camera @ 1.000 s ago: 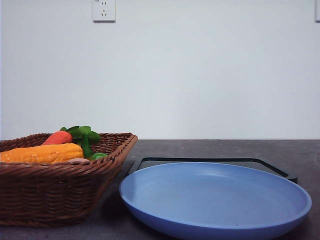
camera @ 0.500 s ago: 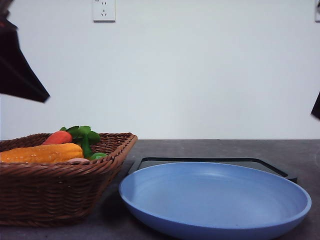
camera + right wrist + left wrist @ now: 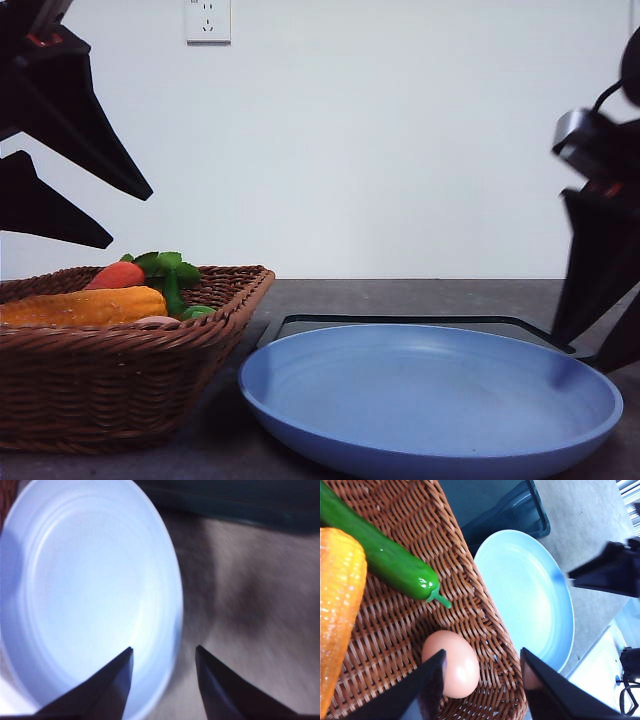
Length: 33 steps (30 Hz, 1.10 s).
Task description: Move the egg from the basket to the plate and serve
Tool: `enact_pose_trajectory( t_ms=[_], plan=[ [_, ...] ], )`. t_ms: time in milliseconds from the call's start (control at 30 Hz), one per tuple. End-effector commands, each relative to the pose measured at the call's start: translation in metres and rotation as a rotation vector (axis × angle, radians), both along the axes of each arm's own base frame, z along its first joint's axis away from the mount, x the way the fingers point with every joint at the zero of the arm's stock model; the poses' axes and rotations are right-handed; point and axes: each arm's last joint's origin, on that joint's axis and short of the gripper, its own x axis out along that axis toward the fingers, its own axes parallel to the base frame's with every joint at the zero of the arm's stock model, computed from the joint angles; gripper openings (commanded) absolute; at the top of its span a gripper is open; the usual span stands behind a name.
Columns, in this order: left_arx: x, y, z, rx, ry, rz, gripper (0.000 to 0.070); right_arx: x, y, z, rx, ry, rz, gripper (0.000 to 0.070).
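Both claws hang spread and empty: our left claw point(image 3: 480, 685) above the basket point(image 3: 470, 600), our right claw point(image 3: 162, 672) over the plate point(image 3: 85, 580) rim. We should straddle the egg point(image 3: 451, 663) lengthwise, closing gently. It lies near the basket's braided corner, seemingly clear of the green pepper point(image 3: 380, 555) and corn point(image 3: 337, 615), leaving room to lift toward the plate.

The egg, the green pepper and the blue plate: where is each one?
egg point(image 3: 451, 664), left wrist view, middle of its shell.
green pepper point(image 3: 385, 560), left wrist view, middle of its glossy body.
blue plate point(image 3: 430, 400), front view, bare inner floor.
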Motion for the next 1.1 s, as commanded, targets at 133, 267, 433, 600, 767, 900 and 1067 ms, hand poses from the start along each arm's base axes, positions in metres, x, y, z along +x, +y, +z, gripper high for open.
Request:
enact_pose_trajectory(
  t_ms=[133,267,433,600,767,900,1067],
  plan=[
    [0.003,-0.002,0.003,-0.005,-0.013,-0.008,0.0311,0.01,0.008,-0.013,0.006,0.035,-0.007,0.0207],
    [0.003,-0.002,0.003,-0.005,-0.013,-0.008,0.0312,0.012,0.009,-0.016,0.008,0.049,-0.023,0.007],
    [0.003,-0.002,0.003,-0.008,-0.006,-0.003,0.0314,0.012,0.008,-0.015,0.009,0.053,-0.029,0.0],
    [0.002,-0.002,0.003,-0.021,0.028,0.019,0.0461,0.008,0.006,-0.011,0.006,0.061,-0.032,0.0],
    [0.0,-0.007,0.003,-0.03,0.051,0.014,0.0479,0.0,0.0,0.002,0.001,0.051,-0.052,0.0],
    [-0.003,-0.013,0.002,-0.01,0.068,0.026,0.0475,-0.008,-0.01,0.013,-0.024,0.031,-0.091,0.0],
    [-0.004,-0.022,-0.003,0.082,0.048,0.058,0.0466,-0.014,-0.021,0.027,-0.028,-0.027,-0.141,0.0]
  ],
)
